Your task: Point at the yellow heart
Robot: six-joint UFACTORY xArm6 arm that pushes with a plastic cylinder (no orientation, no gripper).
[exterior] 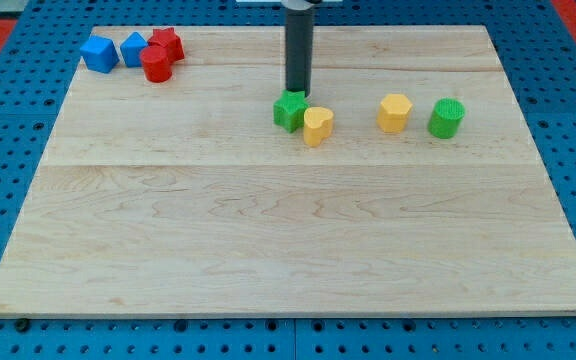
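My tip [297, 92] comes down from the top centre of the frame and ends just above the green block [290, 109], at its far edge. The yellow heart [317, 125] sits just right of centre in the upper half of the table [268, 240], touching the green block's lower right side. So the heart lies below and slightly right of my tip, with the green block partly between them; a pointing move would, I judge, have to skirt that block on the right. There is no claw here, only the bare rod, holding nothing. No brand, label or writing is legible anywhere.
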